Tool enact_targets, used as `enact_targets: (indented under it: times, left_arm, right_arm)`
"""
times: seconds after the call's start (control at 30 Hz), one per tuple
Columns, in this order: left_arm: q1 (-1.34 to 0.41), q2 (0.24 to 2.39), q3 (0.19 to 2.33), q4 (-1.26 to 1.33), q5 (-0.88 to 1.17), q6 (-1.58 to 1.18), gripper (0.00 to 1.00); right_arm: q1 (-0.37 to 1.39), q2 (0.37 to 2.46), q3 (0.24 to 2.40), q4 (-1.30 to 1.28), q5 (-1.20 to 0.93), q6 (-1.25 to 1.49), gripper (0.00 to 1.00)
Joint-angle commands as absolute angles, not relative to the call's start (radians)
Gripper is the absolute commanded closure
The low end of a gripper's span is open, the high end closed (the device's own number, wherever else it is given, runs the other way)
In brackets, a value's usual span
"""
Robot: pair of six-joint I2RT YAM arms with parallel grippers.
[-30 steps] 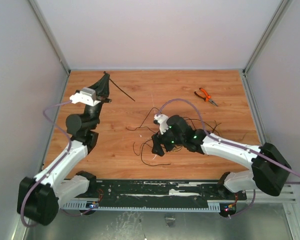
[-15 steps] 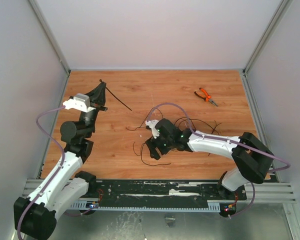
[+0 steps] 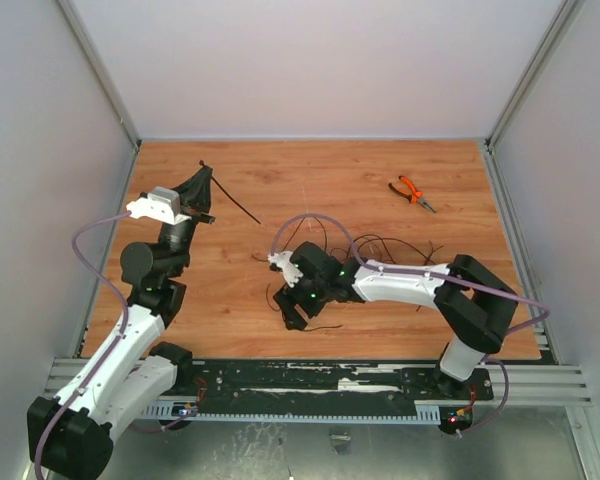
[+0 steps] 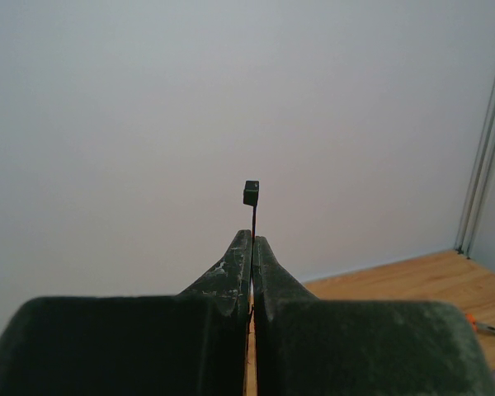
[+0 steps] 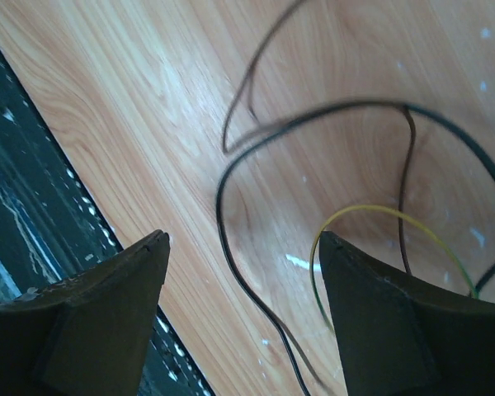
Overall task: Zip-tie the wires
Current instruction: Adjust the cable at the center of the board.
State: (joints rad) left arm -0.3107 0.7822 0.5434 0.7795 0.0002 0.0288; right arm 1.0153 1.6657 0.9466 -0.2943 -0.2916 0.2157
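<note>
The wires (image 3: pixel 380 240) lie in a loose tangle on the wooden counter (image 3: pixel 380 170), right of centre, with stray loops trailing toward the near-left, where the right claw (image 3: pixel 292 308) hangs low over them. In the right wrist view the right claw (image 5: pixel 243 239) stands spread, gripping nothing. A black strand (image 5: pixel 330 111) curves across the boards under the gap between its fingers, and a thin yellow-green strand (image 5: pixel 371 210) arcs just beside the right finger. Whether either finger touches a strand cannot be told. The left claw (image 3: pixel 202 172) is raised at the far-left of the counter, well apart from the tangle, and is clenched on a black zip tie (image 3: pixel 235 200) whose tail slants down toward the middle. In the left wrist view the left claw (image 4: pixel 252 235) pinches the strip, and the tie's square head (image 4: pixel 251 192) stands just above the tips. Orange-handled pliers (image 3: pixel 412 192) lie near the far-right, apart from the wires. White walls close the counter on the left, back and right. A dark rail (image 3: pixel 310 375) runs along the near edge, close to the right claw. Bare boards lie between the two claws and behind the tangle.
</note>
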Motion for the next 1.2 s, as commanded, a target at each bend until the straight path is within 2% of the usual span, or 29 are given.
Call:
enact_targets:
  times: [0.0, 0.2, 0.5, 0.9, 1.17]
  left_arm:
    - [-0.302, 0.762, 0.548, 0.774, -0.006, 0.028, 1.0]
    - [-0.301, 0.74, 0.562, 0.744, -0.003, 0.018, 1.0]
    - [-0.299, 0.715, 0.57, 0.712, -0.005, 0.021, 1.0]
    - [-0.293, 0.713, 0.575, 0.73, -0.003, -0.043, 1.0]
    - [-0.291, 0.707, 0.568, 0.722, -0.002, -0.044, 1.0]
  right_arm:
    - [1.042, 1.723, 1.042, -0.259, -0.334, 0.203, 0.25]
    - [1.046, 1.848, 1.202, -0.191, -0.366, 0.239, 0.25]
    - [1.045, 2.031, 1.474, -0.235, -0.301, 0.181, 0.25]
    - [1.012, 1.619, 1.124, -0.337, -0.162, 0.204, 0.23]
    - [0.976, 1.328, 0.912, -0.496, 0.003, 0.433, 0.24]
